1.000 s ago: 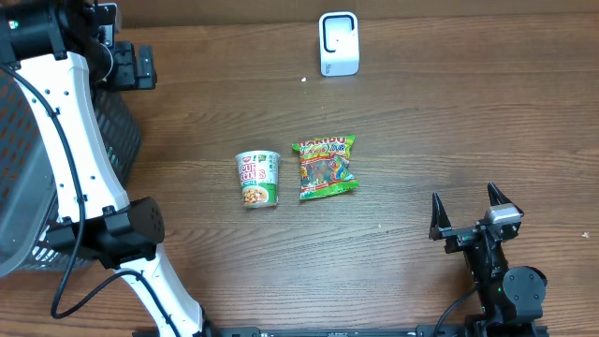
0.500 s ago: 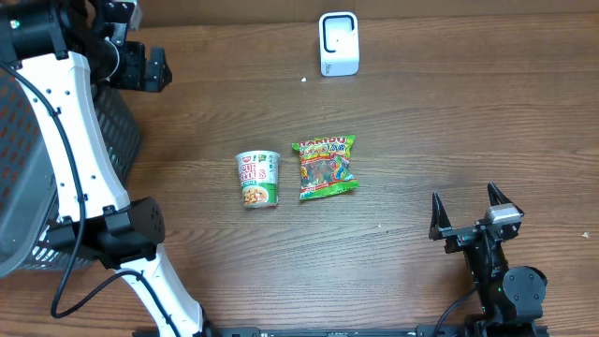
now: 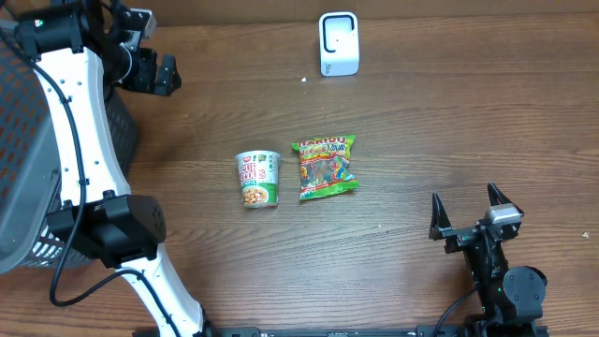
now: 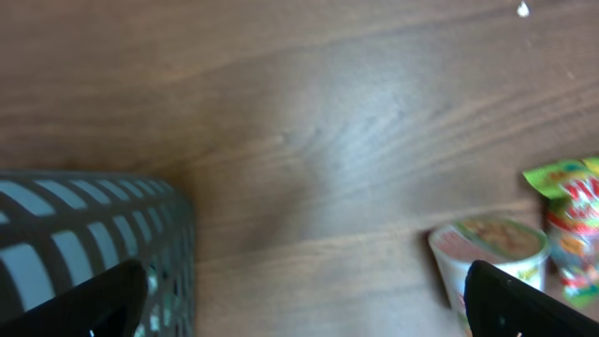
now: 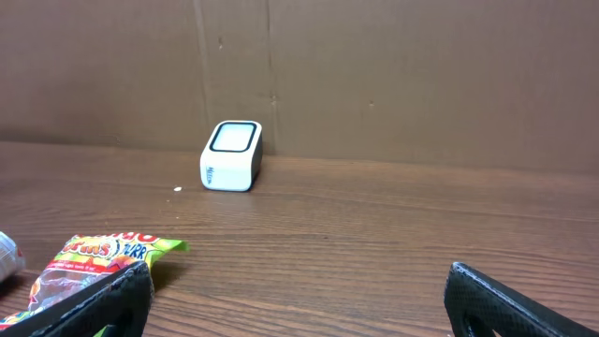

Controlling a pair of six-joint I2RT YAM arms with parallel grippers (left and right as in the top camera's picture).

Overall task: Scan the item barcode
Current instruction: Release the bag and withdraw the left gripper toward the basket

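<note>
The left pincer (image 3: 157, 73) hangs over the far left corner of the bench (image 3: 449, 112), just beside the dark mesh basket (image 3: 23, 178) that fills the left edge; its jaws stand wide apart and hold nothing (the left wrist view shows both dark fingertips at the bottom corners with bare wood between them). In that view the basket (image 4: 94, 225) sits at lower left, and the noodle cup (image 4: 491, 245) and a corner of the candy bag (image 4: 571, 215) lie at lower right, apart from the fingers.

The right pincer (image 3: 463, 197) sits low at the near right of the bench; its jaws too are spread wide and empty, well apart from both items.

The noodle cup (image 3: 257, 179) lies on its side near the middle of the bench; the candy bag (image 3: 327, 167) lies flat just to its right, the two close together; whether they touch I cannot tell.

The white scanner (image 3: 338, 43) stands at the far edge, well apart from both items; the right wrist view shows the scanner (image 5: 231, 155) before a brown wall, with the candy bag (image 5: 103, 257) at lower left; a small white speck (image 3: 303, 80) lies near the scanner.
</note>
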